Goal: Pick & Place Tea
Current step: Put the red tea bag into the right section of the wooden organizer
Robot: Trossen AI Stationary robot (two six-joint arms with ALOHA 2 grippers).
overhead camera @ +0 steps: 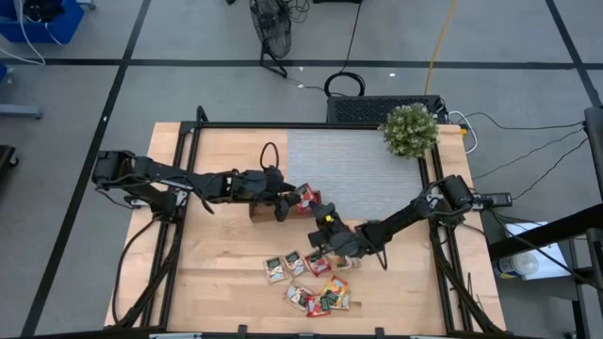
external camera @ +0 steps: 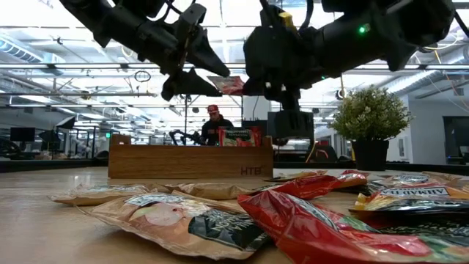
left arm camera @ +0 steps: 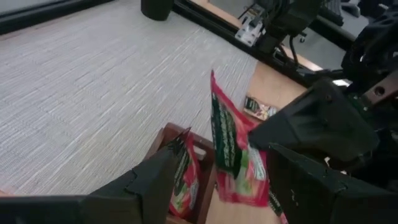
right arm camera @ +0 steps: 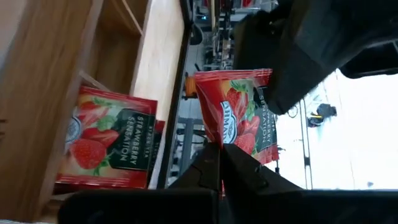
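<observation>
The right end effector (right arm camera: 217,163) is clenched on the lower edge of a red strawberry-printed tea sachet (right arm camera: 239,118), holding it on edge in the air above the long brown wooden three-compartment tray (overhead camera: 268,209), which sits near the middle of the pale wooden desk (overhead camera: 217,282). The left end effector (left arm camera: 217,180) is released, its jaws wide, straddling that sachet just over the tray.

This looks like a handover or a guided drop. To do it well, the left end effector should close squarely on the sachet's flat faces before the right lets go, then lower it upright into the compartment beside the red sachets already there (right arm camera: 112,140), so it does not lie across the tray's rim.

Count: one sachet held; at least two red ones in the tray; about ten loose sachets (overhead camera: 309,282) in red, orange and green-and-white lying towards the desk's front edge; one tray; one potted green plant (overhead camera: 409,130) at the desk's far right corner
</observation>
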